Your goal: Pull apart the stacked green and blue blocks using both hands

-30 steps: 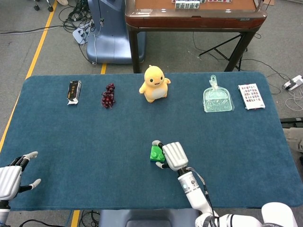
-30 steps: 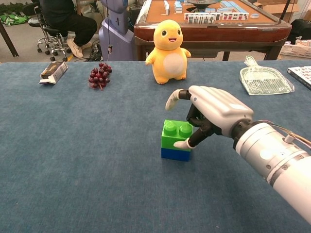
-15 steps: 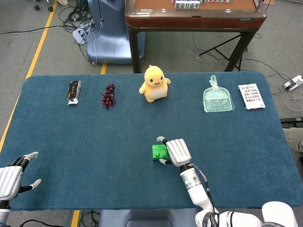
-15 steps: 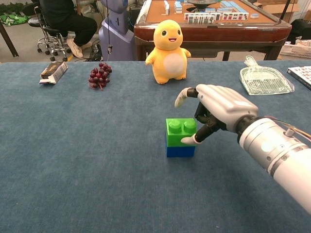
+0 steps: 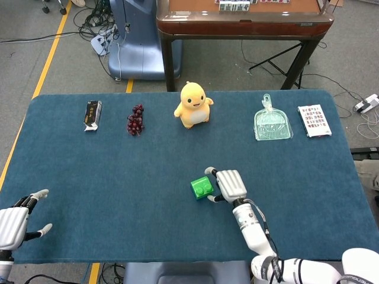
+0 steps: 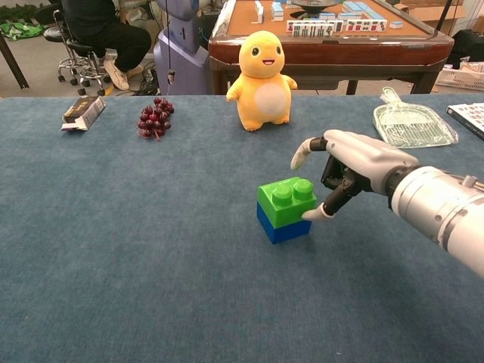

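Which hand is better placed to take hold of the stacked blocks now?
The right hand: its fingers already touch the green block. The left hand rests far off at the table edge.

Head view's edge crops the left hand [image 5: 13,223].

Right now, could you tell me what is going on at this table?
The right hand sits against the stacked blocks, one fingertip touching the green block, which is on top of the blue block. The pair is not yet separated. The left hand waits open at the near left edge of the table.
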Controlling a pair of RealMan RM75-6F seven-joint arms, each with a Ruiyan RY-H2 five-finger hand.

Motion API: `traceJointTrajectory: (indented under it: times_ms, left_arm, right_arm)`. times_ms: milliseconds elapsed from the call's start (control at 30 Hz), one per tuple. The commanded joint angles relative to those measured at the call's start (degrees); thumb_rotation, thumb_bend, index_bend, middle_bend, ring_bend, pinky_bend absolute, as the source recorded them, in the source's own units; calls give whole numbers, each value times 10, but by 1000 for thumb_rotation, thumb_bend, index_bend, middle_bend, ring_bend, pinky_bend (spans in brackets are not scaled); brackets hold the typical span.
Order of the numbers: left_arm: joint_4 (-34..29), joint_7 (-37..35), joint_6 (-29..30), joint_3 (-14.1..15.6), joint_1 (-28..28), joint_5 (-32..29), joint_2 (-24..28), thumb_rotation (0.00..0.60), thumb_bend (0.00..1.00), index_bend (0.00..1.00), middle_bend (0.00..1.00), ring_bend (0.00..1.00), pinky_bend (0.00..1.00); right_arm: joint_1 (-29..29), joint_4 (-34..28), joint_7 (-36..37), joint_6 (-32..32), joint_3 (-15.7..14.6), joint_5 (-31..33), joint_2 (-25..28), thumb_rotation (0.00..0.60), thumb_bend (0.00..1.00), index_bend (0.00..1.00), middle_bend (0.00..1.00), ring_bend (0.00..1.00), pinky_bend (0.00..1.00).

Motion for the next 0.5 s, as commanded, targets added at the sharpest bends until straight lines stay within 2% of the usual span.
traceJointTrajectory:
  times_ms: [33,500]
  left_arm:
    - [-1,1,0,0,0,0,0,600,160,228,301,306,540]
    - [-3,3,-2,0,0,-4,0,600,160,228,303,307,541]
  right_arm:
    - [16,-41,-19,-27,15,49,35,600,0,293,1000,982,1000]
    - [69,-71,-68,-32,10,137,62,600,0,293,1000,991,1000]
